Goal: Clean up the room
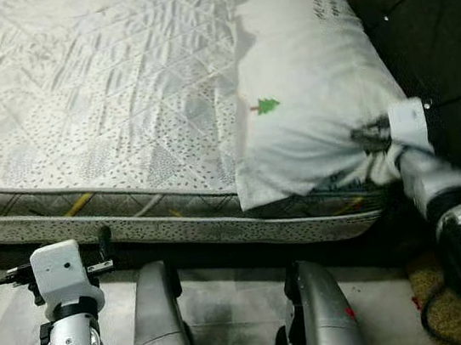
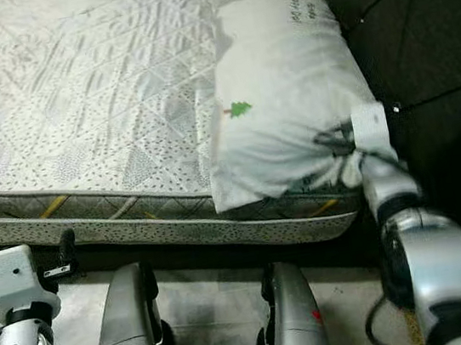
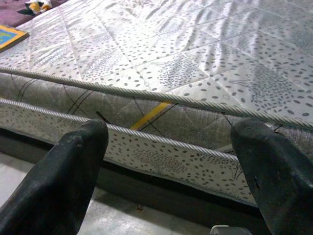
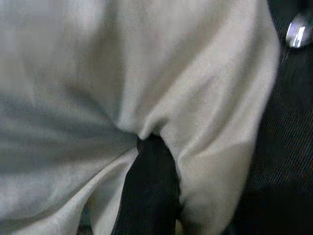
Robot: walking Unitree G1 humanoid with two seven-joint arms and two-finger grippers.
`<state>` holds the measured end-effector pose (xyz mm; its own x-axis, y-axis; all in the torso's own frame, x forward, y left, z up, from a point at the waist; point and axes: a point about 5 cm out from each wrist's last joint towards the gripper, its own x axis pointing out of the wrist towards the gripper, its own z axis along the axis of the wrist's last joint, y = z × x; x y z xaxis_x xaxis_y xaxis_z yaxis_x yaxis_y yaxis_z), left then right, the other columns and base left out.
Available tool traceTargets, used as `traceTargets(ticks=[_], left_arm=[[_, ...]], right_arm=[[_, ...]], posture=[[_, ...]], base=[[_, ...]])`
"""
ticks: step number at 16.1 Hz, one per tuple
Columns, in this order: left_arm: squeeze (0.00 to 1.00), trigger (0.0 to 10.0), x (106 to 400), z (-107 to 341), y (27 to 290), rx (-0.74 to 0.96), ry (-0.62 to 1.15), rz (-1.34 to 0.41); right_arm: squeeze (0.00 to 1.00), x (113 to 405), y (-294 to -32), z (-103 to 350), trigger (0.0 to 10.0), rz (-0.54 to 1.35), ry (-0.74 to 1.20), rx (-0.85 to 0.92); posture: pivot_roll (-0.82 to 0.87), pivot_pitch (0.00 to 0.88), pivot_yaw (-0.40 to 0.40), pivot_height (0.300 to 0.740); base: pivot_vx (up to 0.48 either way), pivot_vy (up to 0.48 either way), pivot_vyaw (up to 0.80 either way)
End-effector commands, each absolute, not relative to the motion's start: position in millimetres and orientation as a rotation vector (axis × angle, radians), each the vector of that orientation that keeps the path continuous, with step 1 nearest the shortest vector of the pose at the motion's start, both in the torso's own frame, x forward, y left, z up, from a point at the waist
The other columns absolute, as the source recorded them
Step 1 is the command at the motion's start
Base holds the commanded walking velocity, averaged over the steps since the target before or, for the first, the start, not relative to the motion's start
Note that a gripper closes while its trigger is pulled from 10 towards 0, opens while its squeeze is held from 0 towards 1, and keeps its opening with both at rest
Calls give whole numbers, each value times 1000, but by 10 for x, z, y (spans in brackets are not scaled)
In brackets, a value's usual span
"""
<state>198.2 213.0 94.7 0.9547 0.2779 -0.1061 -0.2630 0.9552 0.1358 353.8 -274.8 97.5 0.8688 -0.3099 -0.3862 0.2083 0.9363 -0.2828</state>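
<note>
A white pillow [image 1: 312, 84] with a small green tree print lies on the right end of the bare quilted mattress [image 1: 100, 96], beside the dark headboard. My right gripper [image 1: 372, 137] is shut on the pillow's near right corner, the cloth bunched around one black finger [image 4: 149, 191]. My left gripper [image 3: 171, 176] is open, low in front of the mattress's near side, with nothing between its fingers [image 3: 58, 181]. The left wrist [image 1: 61, 282] sits below the mattress edge at the lower left.
A dark tufted headboard [image 1: 413, 1] rises right of the pillow. Pale floor [image 1: 223, 302] runs along the bed's near side, with my two silver legs [image 1: 161, 319] over it. A colourful flat object [image 3: 10, 36] lies far off on the mattress.
</note>
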Motion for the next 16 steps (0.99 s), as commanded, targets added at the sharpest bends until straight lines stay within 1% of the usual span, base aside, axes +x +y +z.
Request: traceTargets(ticks=[1, 2, 3, 6, 8, 10, 11, 12, 13, 14, 15, 16], left_arm=[[0, 10000, 1964, 918, 2121, 123, 142, 278], [0, 10000, 1975, 924, 2085, 117, 138, 261], [0, 10000, 1975, 928, 2061, 114, 135, 250], [0, 10000, 2004, 926, 2067, 112, 134, 246], [0, 10000, 2011, 921, 2064, 111, 135, 242], [0, 10000, 2002, 899, 2044, 110, 141, 235], [0, 10000, 2018, 898, 2033, 111, 141, 230], [0, 10000, 2030, 901, 2035, 111, 140, 229], [0, 10000, 2058, 915, 2051, 115, 133, 229], [0, 10000, 2063, 917, 2059, 116, 132, 230], [0, 10000, 2072, 917, 2075, 117, 131, 235], [0, 10000, 2069, 917, 2103, 119, 130, 246]], right_arm=[[0, 3486, -2729, 881, 0, -291, 453, -191], [0, 3478, -2639, 822, 0, -278, 451, -174], [0, 3474, -2598, 801, 0, -272, 441, -174], [0, 3426, -2368, 655, 0, -187, 442, -162], [0, 3446, -2356, 681, 0, -186, 427, -157], [0, 3534, -2415, 835, 0, -210, 394, -171], [0, 3636, -2534, 1056, 0, -246, 352, -207], [0, 3673, -2596, 1162, 0, -267, 330, -223], [0, 3745, -2766, 1439, 0, -324, 275, -260], [0, 3760, -2818, 1521, 0, -342, 261, -260], [0, 3785, -2934, 1714, 0, -388, 217, -267], [0, 3793, -3127, 2028, 0, -468, 141, -284]], posture=[[119, 94, -80, 561], [111, 110, -72, 561], [111, 104, -72, 561], [107, 92, -68, 561], [104, 91, -65, 561], [101, 86, -61, 561], [100, 83, -58, 561], [97, 80, -58, 561], [97, 77, -59, 561], [97, 77, -59, 561], [101, 73, -64, 561], [100, 72, -65, 561]], base=[[0, 0, 0], [0, 0, 0], [0, 0, 0], [0, 0, 0], [0, 0, 0], [0, 0, 0], [0, 0, 0], [0, 0, 0], [0, 0, 0], [0, 0, 0], [0, 0, 0], [0, 0, 0]])
